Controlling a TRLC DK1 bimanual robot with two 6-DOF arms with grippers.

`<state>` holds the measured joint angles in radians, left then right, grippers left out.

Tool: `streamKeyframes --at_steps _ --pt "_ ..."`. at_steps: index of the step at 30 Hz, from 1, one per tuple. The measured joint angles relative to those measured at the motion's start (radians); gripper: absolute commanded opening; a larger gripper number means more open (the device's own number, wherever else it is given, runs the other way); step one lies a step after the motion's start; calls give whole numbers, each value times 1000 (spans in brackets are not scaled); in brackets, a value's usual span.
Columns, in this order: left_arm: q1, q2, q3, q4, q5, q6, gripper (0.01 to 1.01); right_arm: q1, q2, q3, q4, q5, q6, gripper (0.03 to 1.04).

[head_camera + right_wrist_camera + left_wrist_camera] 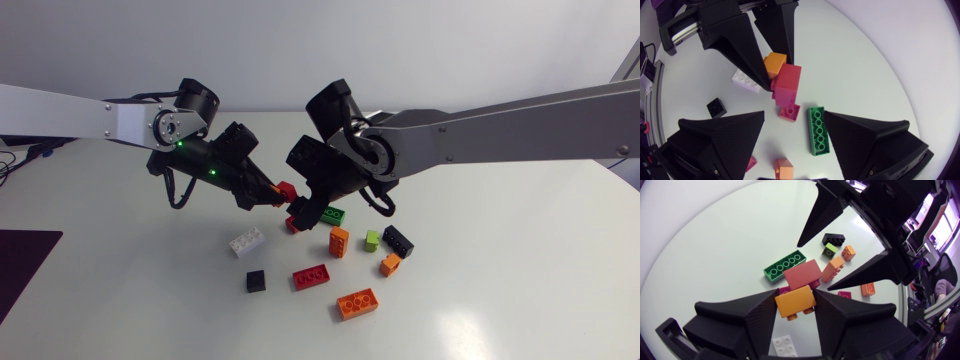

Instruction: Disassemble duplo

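Note:
A small duplo stack hangs above the table: an orange brick [795, 301] with a red brick [802, 273] joined to its far end. My left gripper [795, 293] is shut on the orange brick. In the head view the left gripper [268, 192] comes from the left and the red brick [288, 189] sticks out past its tips. My right gripper [794, 125] faces it, open, with its fingers [821, 215] standing to either side of the red brick [787, 82] and apart from it. The orange brick [775, 64] sits between the left fingers [742, 45].
Loose bricks lie under and in front of the grippers: a long green brick [333, 215], a small red one [293, 224], white [245, 242], black [256, 281], red [311, 276], orange [357, 302], orange [339, 241], small green [371, 240] and black [398, 241].

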<state>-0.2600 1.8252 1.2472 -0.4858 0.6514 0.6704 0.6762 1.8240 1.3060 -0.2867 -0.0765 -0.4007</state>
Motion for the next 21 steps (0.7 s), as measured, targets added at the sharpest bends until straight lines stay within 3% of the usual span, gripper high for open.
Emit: streamKeyframes --at_steps 21 --pt "-14 0 0 -24 96 -108 146 13 -84 -54 42 5 50 761"
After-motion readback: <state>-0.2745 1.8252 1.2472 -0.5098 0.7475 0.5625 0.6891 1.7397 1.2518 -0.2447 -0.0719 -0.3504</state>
